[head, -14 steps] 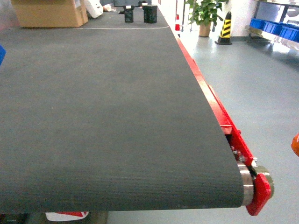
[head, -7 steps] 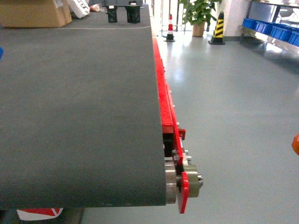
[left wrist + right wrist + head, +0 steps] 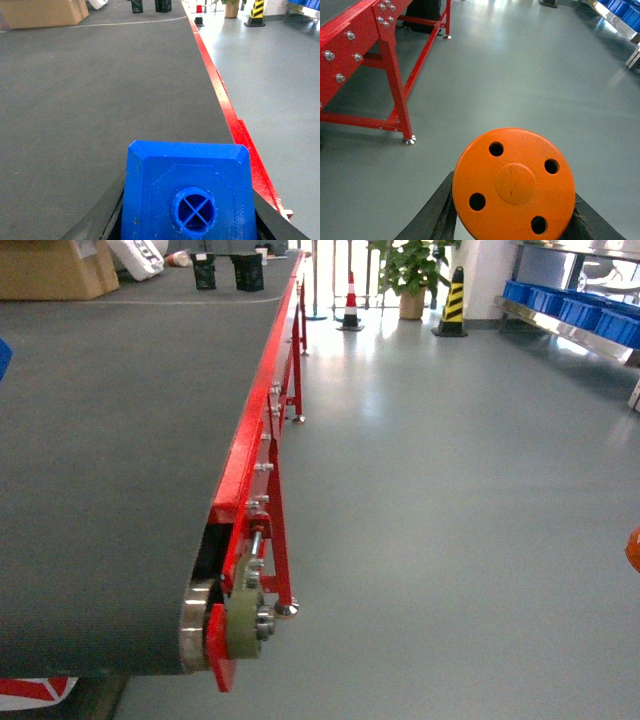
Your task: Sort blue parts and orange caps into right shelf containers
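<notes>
In the left wrist view a bright blue part (image 3: 187, 192) with a round hole in its top fills the bottom of the frame, clamped between the black fingers of my left gripper (image 3: 187, 220) above the grey conveyor belt (image 3: 100, 90). A sliver of that blue part (image 3: 3, 355) shows at the head view's left edge. My right gripper (image 3: 512, 220) is shut on an orange cap (image 3: 514, 192), its flat top with several holes facing the camera, held over the grey floor. The orange cap (image 3: 633, 550) peeks in at the head view's right edge. Blue shelf containers (image 3: 575, 308) stand far off at the upper right.
The red conveyor frame (image 3: 250, 460) and its end roller (image 3: 215, 625) stand at left, with red legs (image 3: 395, 85) on the floor. A cardboard box (image 3: 55, 265) and two dark objects (image 3: 225, 275) sit far up the belt. Traffic cones (image 3: 350, 302) and a potted plant (image 3: 410, 270) stand beyond.
The head view has swung to the right: the belt has slid toward the left of the frame, more open floor shows, and the shelf containers have shifted left. Both held parts stay at the frame edges.
</notes>
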